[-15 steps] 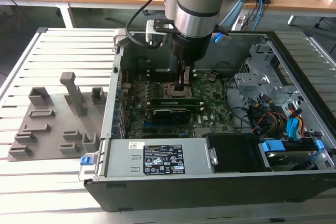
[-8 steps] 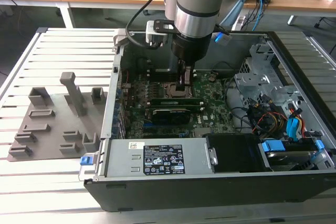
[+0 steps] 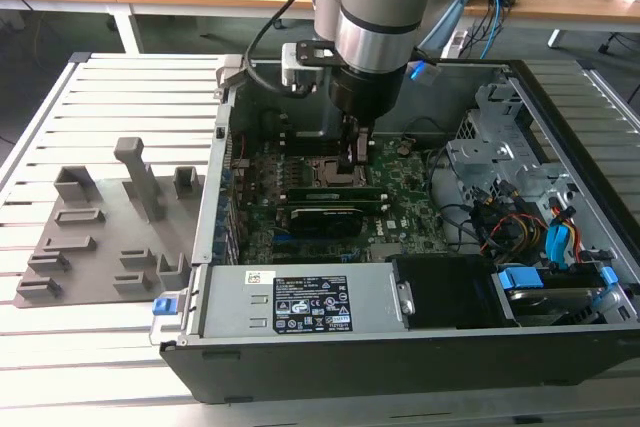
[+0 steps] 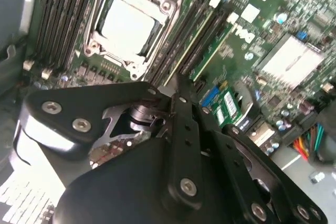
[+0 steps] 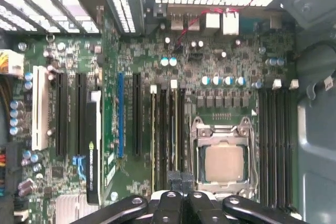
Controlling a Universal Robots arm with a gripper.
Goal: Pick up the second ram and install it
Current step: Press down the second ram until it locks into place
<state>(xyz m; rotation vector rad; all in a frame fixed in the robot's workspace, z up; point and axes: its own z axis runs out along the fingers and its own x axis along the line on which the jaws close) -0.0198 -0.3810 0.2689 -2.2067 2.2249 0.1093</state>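
Exterior view: gripper (image 3: 357, 150) was low over the motherboard (image 3: 400, 209), just beside the processor socket (image 3: 322, 172). Second ram (image 4: 209, 45) stood in its slot, long axis running away from the clenched, empty fingertips.

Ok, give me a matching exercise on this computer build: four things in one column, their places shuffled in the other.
1. grey plastic parts tray
2. square metal-framed processor socket
3. wide black rectangular card
4. gripper

A. between two banks of memory slots
B. on the slatted table, outside the case
C. lowered inside the case, beside the socket
D. seated in an expansion slot

Pairs: 1-B, 2-A, 3-D, 4-C
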